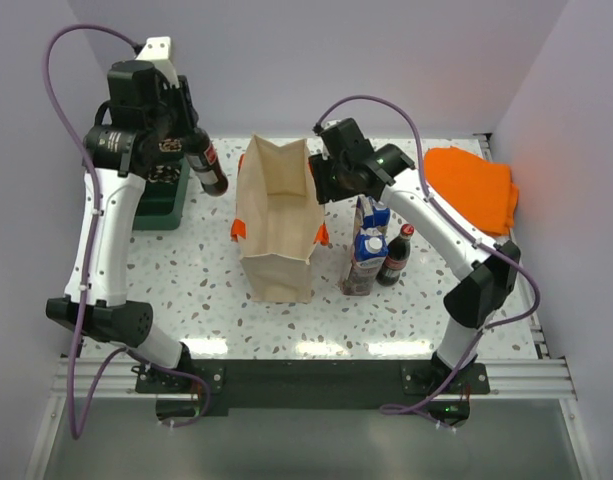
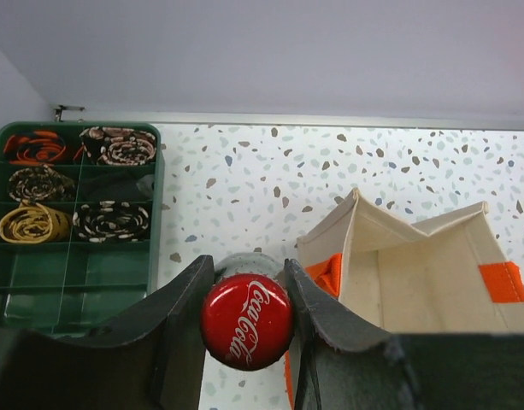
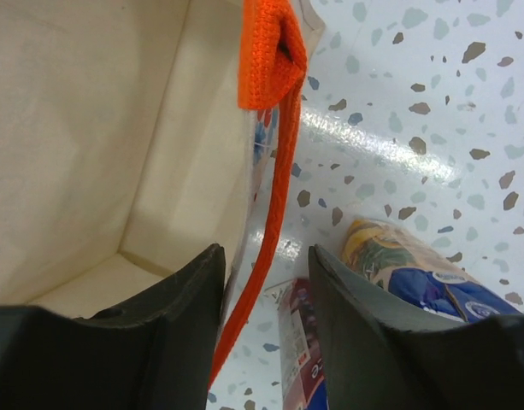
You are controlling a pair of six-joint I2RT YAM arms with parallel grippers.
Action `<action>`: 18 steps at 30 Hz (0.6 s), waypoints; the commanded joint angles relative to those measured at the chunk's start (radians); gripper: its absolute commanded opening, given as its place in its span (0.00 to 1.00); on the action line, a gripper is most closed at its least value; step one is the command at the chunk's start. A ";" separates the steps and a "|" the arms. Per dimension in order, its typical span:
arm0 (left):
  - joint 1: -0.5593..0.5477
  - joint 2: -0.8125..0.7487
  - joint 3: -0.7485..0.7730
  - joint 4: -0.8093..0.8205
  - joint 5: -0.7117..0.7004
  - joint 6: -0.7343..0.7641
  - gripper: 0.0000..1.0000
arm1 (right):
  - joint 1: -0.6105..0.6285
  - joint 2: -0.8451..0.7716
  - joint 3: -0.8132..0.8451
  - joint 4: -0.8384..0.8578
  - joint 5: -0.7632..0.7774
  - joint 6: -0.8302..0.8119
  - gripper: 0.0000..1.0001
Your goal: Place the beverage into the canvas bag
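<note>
Two pincers, left first. My left pincer [image 2: 246, 269] pinches the cola bottle [image 1: 206, 162] by its neck, lifted above the tabletop [image 1: 186, 290] between the green tray [image 1: 164, 210] and the canvas bag [image 1: 276, 255]. From my wrist only its red cap shows. The bag stands open mid-tabletop. My right pincer [image 3: 266, 252] is spread astride its right wall and orange handle [image 3: 266, 51]; whether a finger touches cloth, I cannot tell. The cartons [image 1: 368, 250] to the right are cut off in my wrist view.
</note>
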 commanded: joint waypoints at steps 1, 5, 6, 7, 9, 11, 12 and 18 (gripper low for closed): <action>-0.004 -0.080 0.125 0.219 0.028 0.003 0.00 | 0.011 0.023 0.029 0.055 0.015 0.017 0.45; -0.004 -0.065 0.189 0.210 0.038 -0.003 0.00 | 0.014 0.039 0.029 0.061 0.012 0.023 0.31; -0.004 -0.072 0.189 0.213 0.040 -0.006 0.00 | 0.013 0.041 0.029 0.061 0.013 0.024 0.26; -0.004 -0.077 0.189 0.221 0.045 -0.009 0.00 | 0.013 0.043 0.027 0.061 0.013 0.024 0.24; -0.004 -0.091 0.189 0.233 0.055 -0.012 0.00 | 0.013 0.044 0.021 0.063 0.016 0.026 0.19; -0.004 -0.103 0.189 0.261 0.071 -0.015 0.00 | 0.014 0.044 0.017 0.063 0.019 0.026 0.17; -0.004 -0.115 0.189 0.270 0.075 -0.018 0.00 | 0.014 0.044 0.012 0.064 0.021 0.027 0.13; -0.004 -0.145 0.191 0.357 0.164 -0.051 0.00 | 0.015 0.049 -0.005 0.073 0.021 0.040 0.04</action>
